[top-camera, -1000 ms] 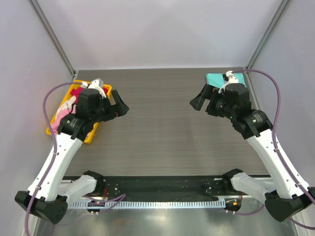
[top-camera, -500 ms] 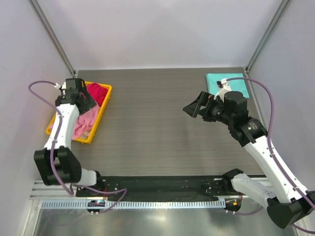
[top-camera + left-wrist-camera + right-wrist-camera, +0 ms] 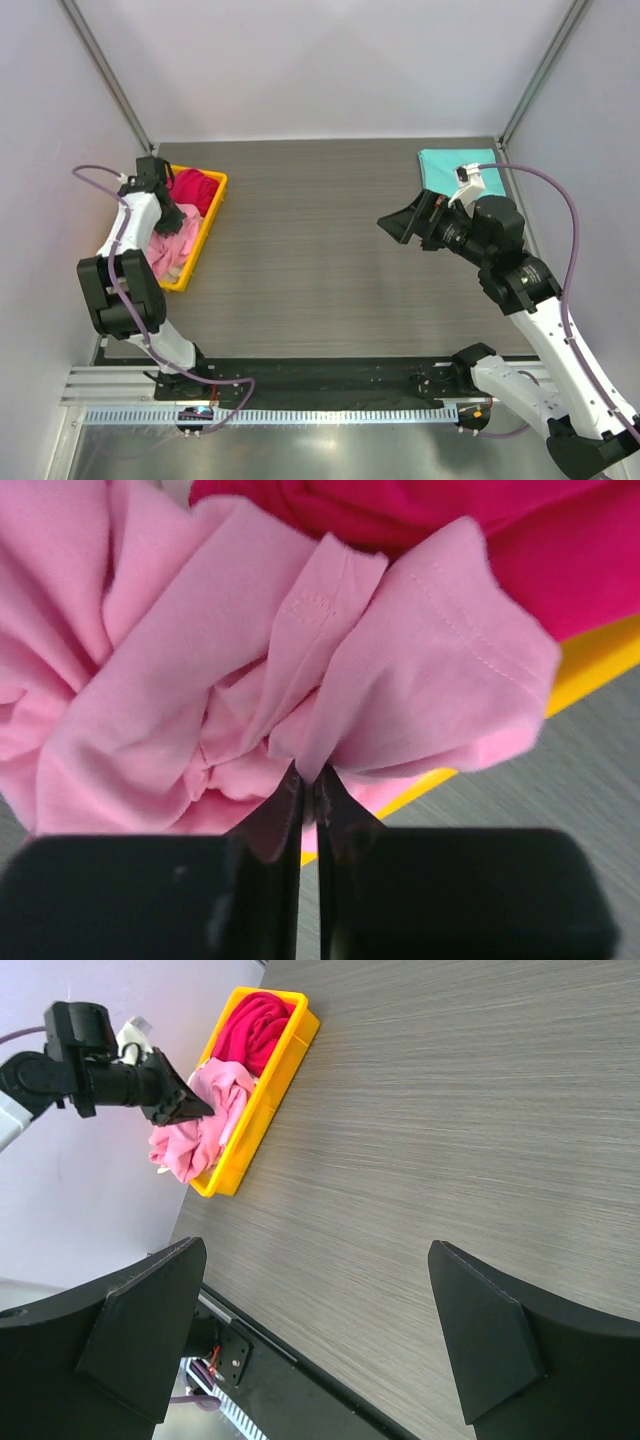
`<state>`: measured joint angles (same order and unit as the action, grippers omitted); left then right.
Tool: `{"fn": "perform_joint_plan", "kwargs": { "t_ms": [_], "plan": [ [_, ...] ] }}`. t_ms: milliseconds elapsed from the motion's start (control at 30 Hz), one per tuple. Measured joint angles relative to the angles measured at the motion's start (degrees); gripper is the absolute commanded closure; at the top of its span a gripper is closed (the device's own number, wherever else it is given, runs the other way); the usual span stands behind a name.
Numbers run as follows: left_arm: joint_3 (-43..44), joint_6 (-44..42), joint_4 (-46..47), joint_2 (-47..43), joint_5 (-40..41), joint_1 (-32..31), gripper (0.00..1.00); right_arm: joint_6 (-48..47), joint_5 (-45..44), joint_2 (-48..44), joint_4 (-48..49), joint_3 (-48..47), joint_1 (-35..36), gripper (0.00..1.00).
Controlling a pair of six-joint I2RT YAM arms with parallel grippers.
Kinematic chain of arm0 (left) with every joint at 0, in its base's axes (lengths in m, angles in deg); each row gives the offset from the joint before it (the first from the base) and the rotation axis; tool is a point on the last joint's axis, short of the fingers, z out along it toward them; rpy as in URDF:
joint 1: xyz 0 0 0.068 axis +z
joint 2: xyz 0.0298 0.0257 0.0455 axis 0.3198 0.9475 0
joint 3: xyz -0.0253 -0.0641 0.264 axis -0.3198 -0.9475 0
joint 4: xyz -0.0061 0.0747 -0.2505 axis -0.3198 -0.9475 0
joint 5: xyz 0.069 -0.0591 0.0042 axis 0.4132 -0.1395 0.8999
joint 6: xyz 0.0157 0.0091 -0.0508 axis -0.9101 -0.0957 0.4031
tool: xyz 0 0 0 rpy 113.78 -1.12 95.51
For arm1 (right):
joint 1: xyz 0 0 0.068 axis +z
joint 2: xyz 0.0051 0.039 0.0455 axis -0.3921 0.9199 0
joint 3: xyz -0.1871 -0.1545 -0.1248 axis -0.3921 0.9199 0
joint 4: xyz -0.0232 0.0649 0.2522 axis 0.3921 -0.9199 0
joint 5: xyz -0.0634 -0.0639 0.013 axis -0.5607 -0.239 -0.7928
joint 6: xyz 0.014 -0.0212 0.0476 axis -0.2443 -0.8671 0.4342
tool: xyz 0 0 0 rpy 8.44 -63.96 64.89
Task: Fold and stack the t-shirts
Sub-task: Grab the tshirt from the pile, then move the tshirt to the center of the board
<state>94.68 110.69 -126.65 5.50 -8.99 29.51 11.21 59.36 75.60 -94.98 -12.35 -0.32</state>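
the left gripper [image 3: 308, 775] has its two dark fingers pressed almost together on a gathered fold of the pink t-shirt [image 3: 200, 680]. the pinched bit itself is hidden between the tips. that shirt lies crumpled in the near half of the yellow plastic bin [image 3: 213, 215], and from above the left arm covers part of it. the crimson t-shirt [image 3: 195, 187] is bunched in the far half of the bin, touching the pink one, and is cut off at the top of the left wrist view. cloth hides the bin's floor, so i cannot tell what lies underneath.

the right gripper [image 3: 405, 222] hangs spread wide above the table [image 3: 320, 250] and grips nothing. behind it the teal t-shirt [image 3: 450, 165] lies flat at the far right corner, its near right part hidden by the arm's wrist.

the table is dark grey with a fine wood grain. pale walls [image 3: 320, 60] close it in on three sides, with slanting metal posts [image 3: 105, 75] at the far corners.
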Motion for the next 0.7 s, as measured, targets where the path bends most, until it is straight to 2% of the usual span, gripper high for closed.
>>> {"fn": "perform_joint_plan", "kwargs": {
  "t_ms": [267, 400, 500, 600, 700],
  "plan": [
    [17.49, -3.15, -5.60, -5.79, -2.71, -1.57, 1.00, 0.28, -0.13, -1.05, -0.20, 1.57, 0.00, 0.00],
    [32.28, -3.87, -6.69, -9.55, -11.91, -6.91, 1.00, 0.33, -0.79, -0.57, -0.63, 1.42, 0.00, 0.00],
    [41.27, -1.55, -3.58, -12.46, -21.84, -12.28, 1.00, 0.37, -1.64, -0.07, -1.11, 0.96, 0.00, 0.00],
    [41.16, 4.31, 4.26, -18.08, -31.45, -16.55, 1.00, 0.52, -2.45, -0.04, -1.27, 0.70, 0.00, 0.00],
    [36.17, 9.94, 12.55, -23.21, -37.66, -18.27, 1.00, 0.70, -3.21, -0.04, -1.44, 0.24, 0.00, 0.00]
  ]
}}
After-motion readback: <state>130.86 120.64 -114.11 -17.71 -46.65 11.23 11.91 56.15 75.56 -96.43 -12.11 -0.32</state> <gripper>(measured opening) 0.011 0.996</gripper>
